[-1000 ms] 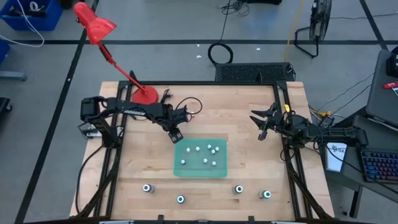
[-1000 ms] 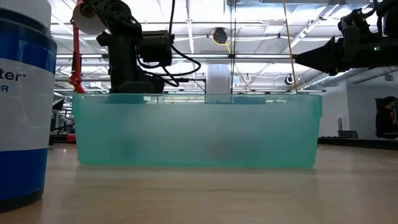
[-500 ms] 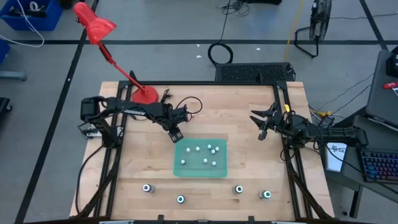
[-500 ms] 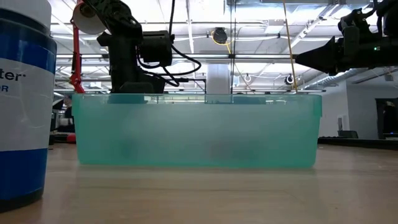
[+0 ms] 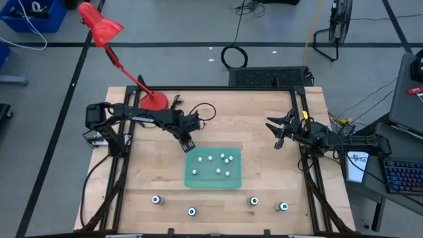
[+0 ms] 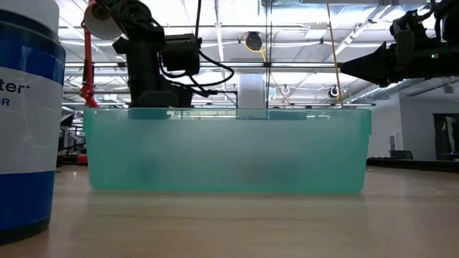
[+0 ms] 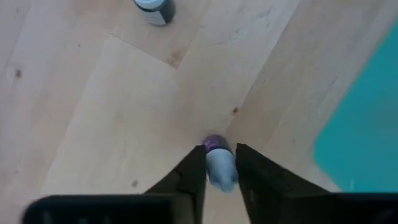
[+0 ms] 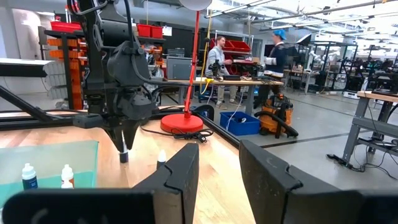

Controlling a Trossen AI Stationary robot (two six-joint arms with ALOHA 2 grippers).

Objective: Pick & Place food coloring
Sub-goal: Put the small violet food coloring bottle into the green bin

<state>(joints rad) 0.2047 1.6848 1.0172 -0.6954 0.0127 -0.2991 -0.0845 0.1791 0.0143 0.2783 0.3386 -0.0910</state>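
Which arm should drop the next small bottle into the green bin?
Left. Its gripper already clamps a small bottle just beside the green bin. The right gripper hangs open and empty farther off.

An open robotics workshop: workbenches point(image 8: 245, 79), red parts bins point(image 8: 152, 30), a shop vacuum point(image 8: 275, 118) and people point(image 8: 219, 57).

Eight small whitish bottles point(image 5: 219, 170) in one bin point(image 5: 192, 178); four dark round bottles point(image 5: 192, 211).

Bare table point(image 5: 152, 172) surrounds the green tray point(image 5: 213, 181); four dark bottles point(image 5: 192, 211) dot the near edge.
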